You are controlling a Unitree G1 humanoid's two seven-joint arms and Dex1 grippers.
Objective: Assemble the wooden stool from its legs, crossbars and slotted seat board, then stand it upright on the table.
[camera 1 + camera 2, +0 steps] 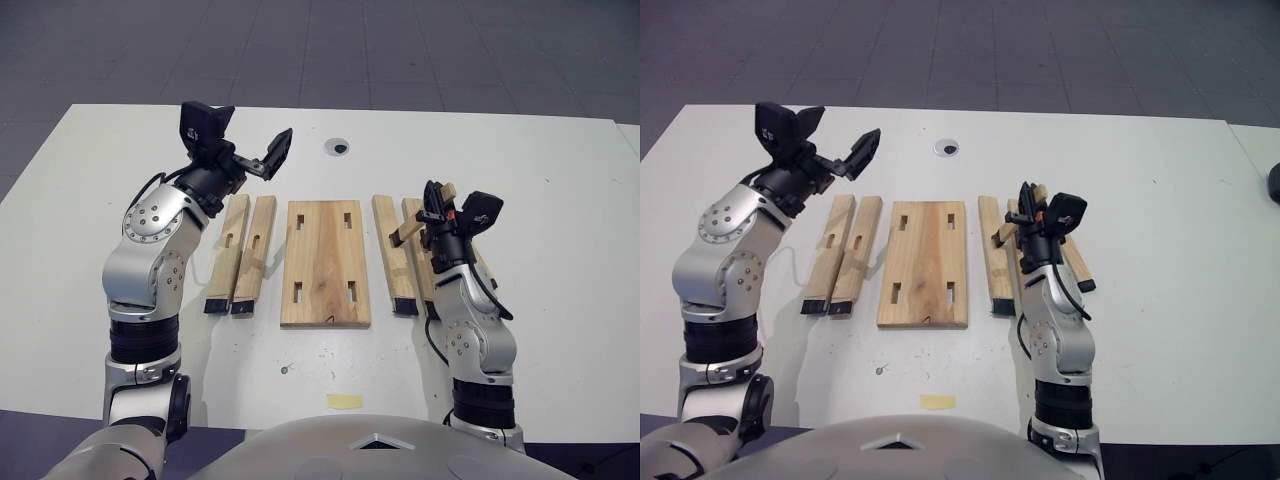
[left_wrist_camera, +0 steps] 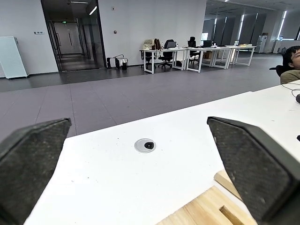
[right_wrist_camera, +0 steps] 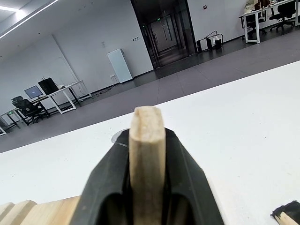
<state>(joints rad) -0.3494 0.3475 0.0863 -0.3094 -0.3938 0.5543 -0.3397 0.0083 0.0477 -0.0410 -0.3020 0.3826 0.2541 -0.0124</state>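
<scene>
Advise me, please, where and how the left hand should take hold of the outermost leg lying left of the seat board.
Probably near its far end, from above, closing across its narrow width. The outermost leg lies flat, pointing away from the robot, and that end is nearest the open left hand. The neighbouring leg lies close alongside, so the inner finger has little room.

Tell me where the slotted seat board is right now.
The seat board lies flat mid-table in the eye views, between the left leg pair and the right leg pair, on the robot's side of the round cable port.
</scene>
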